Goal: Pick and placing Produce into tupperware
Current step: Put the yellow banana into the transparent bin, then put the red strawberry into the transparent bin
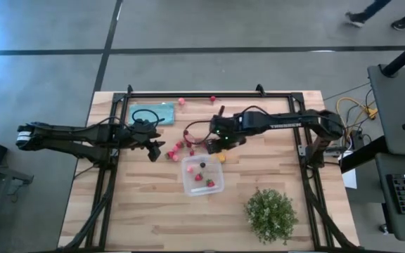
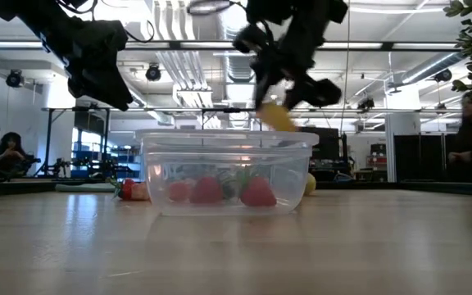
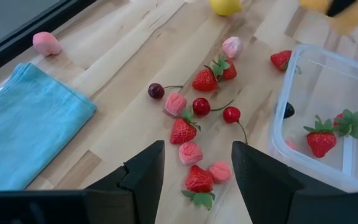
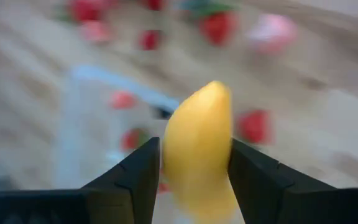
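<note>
The right gripper point(image 4: 191, 168) is clamping a yellow fruit piece point(image 4: 199, 143) above the tupperware point(image 1: 202, 176) near the bench's centre. The left gripper point(image 3: 197, 171) is hanging part-open over scattered berries point(image 3: 194, 109). Risk: releasing off-centre could bounce the piece off the rim.

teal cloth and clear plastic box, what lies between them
A scatter of small red and pink toy fruit pieces on bare wood, between flat teal cloth and clear plastic box, in the high view.
</note>
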### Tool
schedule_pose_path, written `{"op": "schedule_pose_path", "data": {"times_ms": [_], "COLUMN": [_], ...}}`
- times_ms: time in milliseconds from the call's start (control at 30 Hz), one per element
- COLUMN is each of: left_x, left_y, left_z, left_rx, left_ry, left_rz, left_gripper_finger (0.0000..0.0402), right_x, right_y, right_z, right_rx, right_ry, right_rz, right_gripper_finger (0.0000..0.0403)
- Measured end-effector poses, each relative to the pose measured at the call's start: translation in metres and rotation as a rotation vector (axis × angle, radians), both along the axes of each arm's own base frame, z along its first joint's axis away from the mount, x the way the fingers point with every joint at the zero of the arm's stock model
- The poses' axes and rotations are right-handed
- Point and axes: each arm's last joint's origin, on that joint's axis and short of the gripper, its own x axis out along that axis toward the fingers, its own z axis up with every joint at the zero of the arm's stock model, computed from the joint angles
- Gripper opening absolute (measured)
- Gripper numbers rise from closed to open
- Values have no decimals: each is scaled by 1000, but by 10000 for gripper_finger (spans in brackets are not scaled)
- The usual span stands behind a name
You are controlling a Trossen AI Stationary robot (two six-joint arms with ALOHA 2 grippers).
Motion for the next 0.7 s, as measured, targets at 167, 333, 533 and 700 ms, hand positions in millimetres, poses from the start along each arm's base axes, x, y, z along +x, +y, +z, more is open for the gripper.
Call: {"op": "schedule_pose_path", "data": {"times_ms": [167, 333, 533, 700], "left_x": [1, 3, 2, 3], "left_y": [0, 0, -1, -1], "left_z": [0, -1, -2, 0], "left_rx": [-3, -54, -130, -133], "left_ry": [-4, -19, -35, -42], "left_rz": [7, 53, 85, 80], "left_gripper_finger": [173, 173, 173, 173], "right_x": [28, 45, 31, -9], "right_y": [18, 39, 41, 30], "right_z": [0, -29, -16, 14], "right_rx": [44, 70, -109, -362], "right_ry": [-118, -50, 64, 239], "right_rz": [81, 190, 172, 403], "right_gripper_finger": [166, 163, 186, 204]}}
